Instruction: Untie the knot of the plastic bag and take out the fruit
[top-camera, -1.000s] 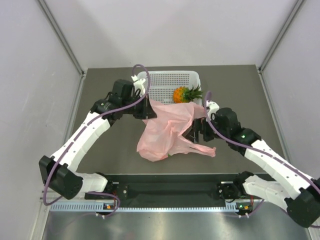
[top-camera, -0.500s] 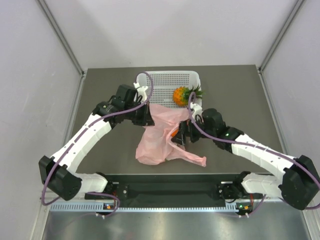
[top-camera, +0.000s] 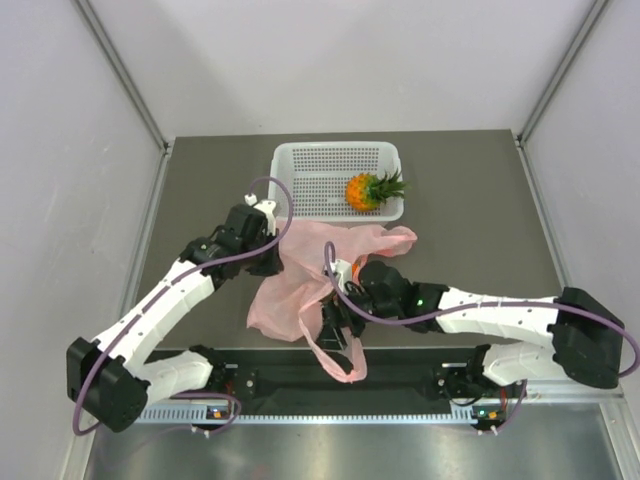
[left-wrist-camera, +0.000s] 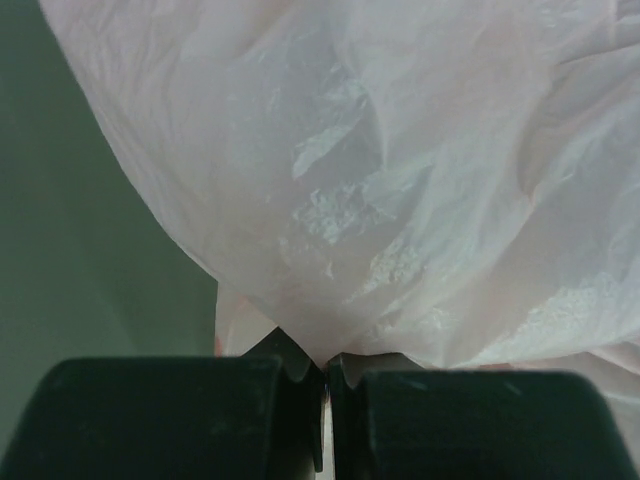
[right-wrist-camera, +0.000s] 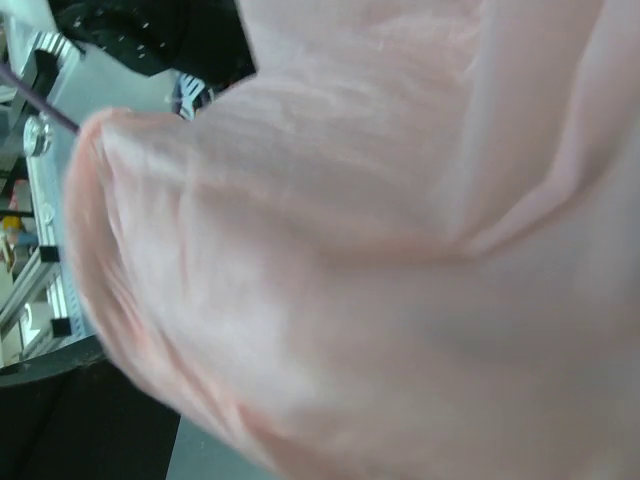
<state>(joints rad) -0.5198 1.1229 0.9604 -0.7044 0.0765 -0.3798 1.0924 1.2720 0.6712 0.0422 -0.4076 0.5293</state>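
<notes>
The plastic bag (top-camera: 285, 300) lies on the table (top-camera: 480, 200). The basket (top-camera: 320, 165) stands at its 12 o'clock, and the pineapple (top-camera: 366, 190) sits in the basket's 4 o'clock corner.

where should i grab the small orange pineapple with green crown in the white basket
Grip the small orange pineapple across its round body, straight down from above: it lies on its side, spiky crown pointing right, near the right wall of the white perforated basket.
</notes>
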